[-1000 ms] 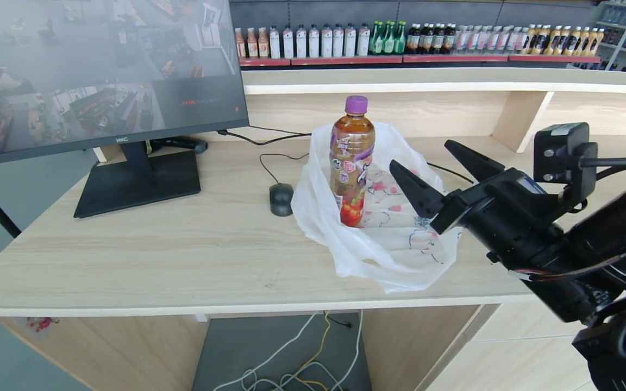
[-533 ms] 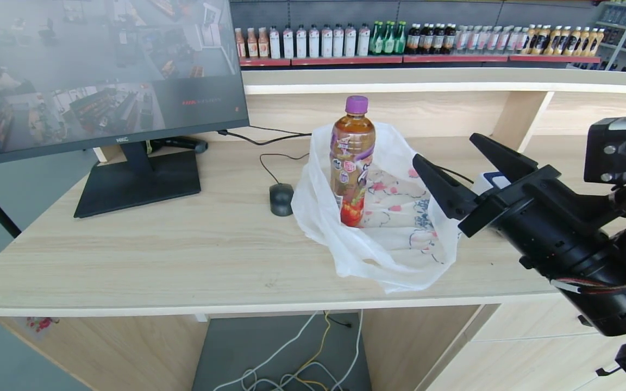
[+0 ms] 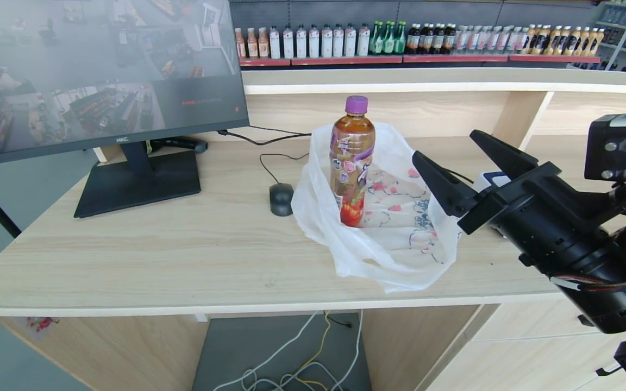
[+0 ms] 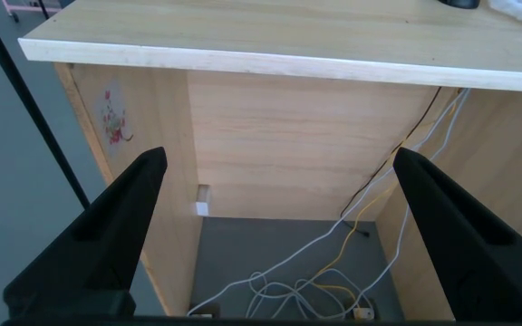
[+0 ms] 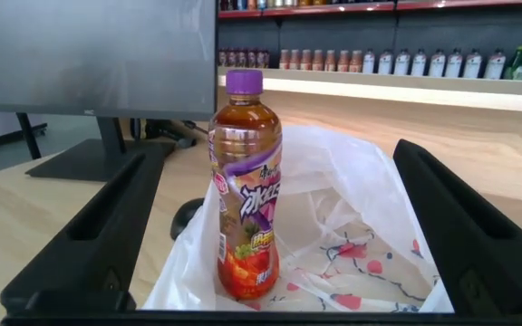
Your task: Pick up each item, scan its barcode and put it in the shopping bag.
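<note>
A tea bottle (image 3: 352, 157) with a purple cap stands upright inside the white shopping bag (image 3: 400, 239) on the wooden counter (image 3: 182, 244). My right gripper (image 3: 446, 147) hovers open just right of the bag, empty, its fingers pointing toward the bottle. In the right wrist view the bottle (image 5: 246, 199) and bag (image 5: 370, 199) sit a short way ahead of the open right gripper (image 5: 275, 154). My left gripper (image 4: 279, 156) is open and empty, low in front of the counter's edge (image 4: 243, 59), facing the space under it.
A monitor (image 3: 95, 70) on its stand fills the counter's left. A black mouse (image 3: 281, 199) lies just left of the bag, and a dark handheld device (image 3: 180, 144) lies behind the stand. A white-and-blue box (image 3: 488, 179) sits behind my right gripper. Cables (image 4: 333, 272) hang under the counter.
My right gripper has drawn back to the right, away from the bag, still open; over the last half second it barely moved. Bottle and bag stayed put.
</note>
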You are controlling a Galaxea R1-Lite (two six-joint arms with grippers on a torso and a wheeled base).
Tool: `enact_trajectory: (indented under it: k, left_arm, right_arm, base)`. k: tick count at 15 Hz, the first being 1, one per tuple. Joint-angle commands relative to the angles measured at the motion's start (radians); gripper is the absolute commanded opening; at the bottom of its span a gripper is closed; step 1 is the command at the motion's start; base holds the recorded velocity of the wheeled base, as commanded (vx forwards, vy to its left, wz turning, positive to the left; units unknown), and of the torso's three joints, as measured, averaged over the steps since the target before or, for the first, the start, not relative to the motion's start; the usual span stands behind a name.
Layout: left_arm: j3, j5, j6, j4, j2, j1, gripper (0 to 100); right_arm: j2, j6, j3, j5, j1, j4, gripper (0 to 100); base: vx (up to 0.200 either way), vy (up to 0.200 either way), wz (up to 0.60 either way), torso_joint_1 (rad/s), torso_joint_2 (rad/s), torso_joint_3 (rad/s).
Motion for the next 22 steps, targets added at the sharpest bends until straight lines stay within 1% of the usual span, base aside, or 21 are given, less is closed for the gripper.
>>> enact_trajectory:
  k: [1,3,6,22]
  left_arm:
    - [0.000,0.001,0.000,-0.001,0.000,0.001,100]
    - [0.000,0.001,0.000,-0.001,0.000,0.001,100]
    - [0.000,0.001,-0.007,0.001,0.000,0.001,100]
    - [0.000,0.001,-0.011,0.001,0.000,0.001,100]
  right_arm:
    - [0.017,-0.001,-0.001,0.000,0.000,-0.001,100]
    - [0.021,-0.002,-0.001,0.002,0.003,-0.001,100]
    - [0.024,-0.004,0.000,0.002,0.003,-0.001,100]
    - [0.038,-0.011,0.017,0.002,0.005,-0.001,100]
  base:
    - [0.000,0.000,0.00,0.000,0.00,0.000]
    - [0.000,0.000,0.00,0.000,0.00,0.000]
    - [0.000,-0.200,0.00,-0.002,0.00,0.005]
    - [0.000,-0.200,0.00,0.003,0.00,0.001]
